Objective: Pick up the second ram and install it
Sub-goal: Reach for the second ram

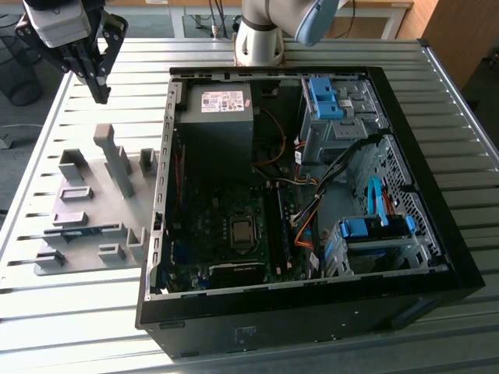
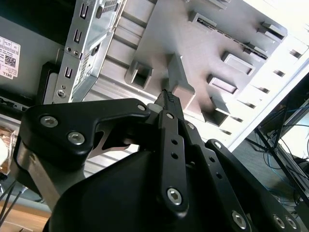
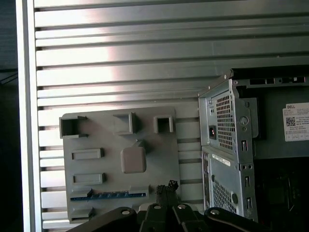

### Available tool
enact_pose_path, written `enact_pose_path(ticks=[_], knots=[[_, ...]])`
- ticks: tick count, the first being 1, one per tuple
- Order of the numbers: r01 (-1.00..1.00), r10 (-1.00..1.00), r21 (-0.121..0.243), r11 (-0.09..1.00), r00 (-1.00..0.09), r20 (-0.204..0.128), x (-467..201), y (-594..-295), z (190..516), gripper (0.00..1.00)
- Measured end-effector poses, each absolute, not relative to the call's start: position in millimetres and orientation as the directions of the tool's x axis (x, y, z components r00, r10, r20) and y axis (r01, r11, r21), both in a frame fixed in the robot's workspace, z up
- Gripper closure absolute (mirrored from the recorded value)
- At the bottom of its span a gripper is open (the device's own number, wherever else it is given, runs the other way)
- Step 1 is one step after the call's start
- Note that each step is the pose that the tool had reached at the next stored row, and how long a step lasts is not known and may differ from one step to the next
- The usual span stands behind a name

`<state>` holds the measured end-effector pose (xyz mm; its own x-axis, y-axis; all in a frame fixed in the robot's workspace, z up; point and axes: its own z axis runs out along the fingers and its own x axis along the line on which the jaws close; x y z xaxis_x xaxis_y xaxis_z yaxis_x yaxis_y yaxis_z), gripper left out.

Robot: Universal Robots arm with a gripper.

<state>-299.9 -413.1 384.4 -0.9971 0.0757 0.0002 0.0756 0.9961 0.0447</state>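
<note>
**Open air over the tray, case wall close by**

The gripper point(image 1: 100, 92), fingers pressed together, hangs in free air over the slatted table point(image 1: 132, 93). Below it, tall posts point(image 1: 117, 164) rise from the grey tray point(image 1: 74, 261). The ram stick point(image 1: 82, 231) lies low between short blocks, open from above. The computer case point(image 1: 312, 323) stands just beside the tray, on the exterior view's right.

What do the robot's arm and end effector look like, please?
The arm has silver-grey cylindrical joints, one with a light-blue cap. The end effector is a black linkage of flat bars under a pale grey housing. In the second wrist view, its bars carry silver bolt heads, and a row of small holes runs along the middle bar.
</note>
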Motion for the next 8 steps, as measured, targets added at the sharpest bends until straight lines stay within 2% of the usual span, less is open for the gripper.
enact_pose_path(ticks=[8], knots=[[0.076, 0.076, 0.045, 0.996, -0.997, 0.0, -300.4, -413.1, 384.4, 0.9]])
